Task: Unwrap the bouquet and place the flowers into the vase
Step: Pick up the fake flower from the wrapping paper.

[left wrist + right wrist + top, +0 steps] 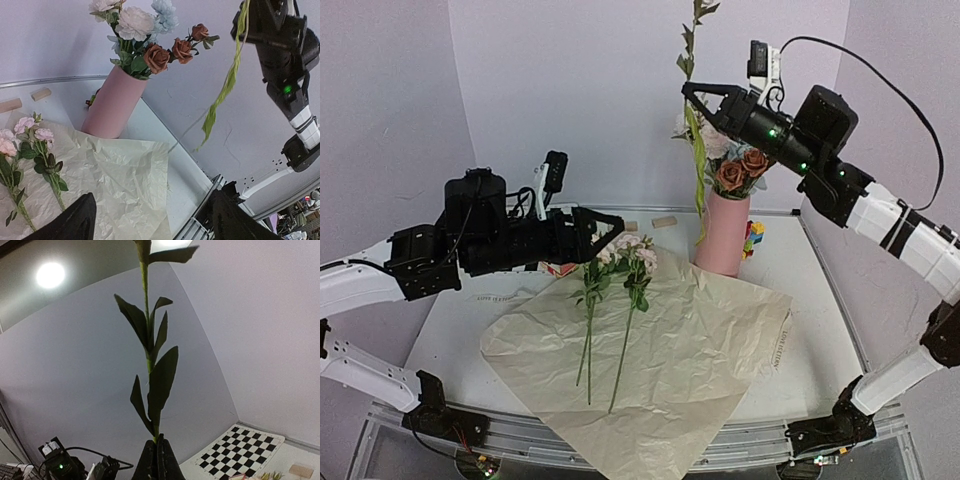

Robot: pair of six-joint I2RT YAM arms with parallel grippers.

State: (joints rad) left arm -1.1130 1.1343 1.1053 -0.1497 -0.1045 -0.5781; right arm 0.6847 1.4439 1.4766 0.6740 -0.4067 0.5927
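Aloft, the right gripper (687, 92) clamps a leafy green stem (688, 42).

The flat white desk (450, 318) is enclosed by plain pale lavender walls (570, 80) at the back and on both sides. Two small tan rectangular wooden blocks (664, 221) lie flat near the far edge of the desk, close together but not touching. A cluster of small multicoloured toy blocks (754, 238) sits at the far right of the desk. The right wrist view shows a black-and-white checkerboard sheet (245, 450) lying flat, and a round ceiling light (50, 275), lit.
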